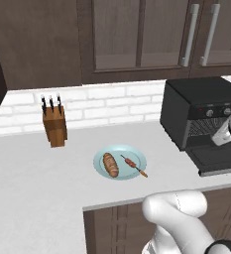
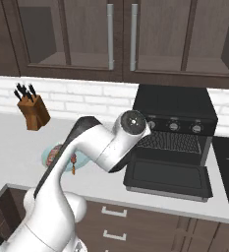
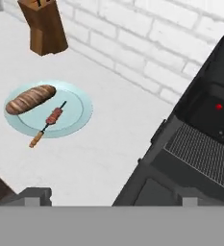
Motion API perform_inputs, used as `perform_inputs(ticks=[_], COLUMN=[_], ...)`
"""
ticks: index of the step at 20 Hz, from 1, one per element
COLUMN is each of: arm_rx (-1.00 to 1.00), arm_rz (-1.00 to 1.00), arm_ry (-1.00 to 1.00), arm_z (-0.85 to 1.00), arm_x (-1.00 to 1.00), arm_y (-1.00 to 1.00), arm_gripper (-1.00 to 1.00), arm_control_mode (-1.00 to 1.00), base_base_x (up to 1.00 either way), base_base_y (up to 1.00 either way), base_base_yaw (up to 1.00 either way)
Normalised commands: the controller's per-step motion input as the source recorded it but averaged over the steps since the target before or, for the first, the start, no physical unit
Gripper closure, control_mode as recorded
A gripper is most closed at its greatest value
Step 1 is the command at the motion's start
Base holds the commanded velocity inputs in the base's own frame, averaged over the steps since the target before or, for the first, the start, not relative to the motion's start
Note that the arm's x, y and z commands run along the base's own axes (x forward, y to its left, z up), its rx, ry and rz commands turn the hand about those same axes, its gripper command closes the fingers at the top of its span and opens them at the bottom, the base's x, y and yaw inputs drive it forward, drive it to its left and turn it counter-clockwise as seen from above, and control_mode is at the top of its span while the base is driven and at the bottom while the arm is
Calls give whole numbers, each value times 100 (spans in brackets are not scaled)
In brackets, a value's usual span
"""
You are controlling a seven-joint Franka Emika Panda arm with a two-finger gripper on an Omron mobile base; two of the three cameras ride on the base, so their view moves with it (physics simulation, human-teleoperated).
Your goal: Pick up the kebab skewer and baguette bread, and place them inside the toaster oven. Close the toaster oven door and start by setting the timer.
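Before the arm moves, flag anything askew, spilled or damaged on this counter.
Nothing stands out. The baguette bread and kebab skewer lie side by side on the plate; the toaster oven door hangs open, rack bare.

**Food on plate, oven open**

The baguette bread and kebab skewer lie side by side, apart, on the plate. The black toaster oven stands open; its door lies folded down flat, exposing the wire rack.
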Motion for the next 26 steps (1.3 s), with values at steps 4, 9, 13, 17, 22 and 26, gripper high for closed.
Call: perform_inputs(ticks=[4, 9, 13, 17, 22, 26], arm_rx=[-9, -12, -7, 0, 0, 1], arm_rz=[35, 29, 8, 0, -7, -11], arm_ry=[-21, -16, -7, 0, 0, -3], arm_z=[-18, -21, -17, -18, -33, -48], arm_x=[-15, 0, 27, 57, 58, 32], arm_y=[-91, -73, -36, -4, 18, 10], arm_gripper=[-100, -100, -100, -100, -100, -100], arm_control_mode=[-100, -100, -100, -100, -100, -100], base_base_x=[0, 0, 0, 0, 0, 0], base_base_y=[0, 0, 0, 0, 0, 0], base_base_yaw=[0, 0, 0, 0, 0, 0])
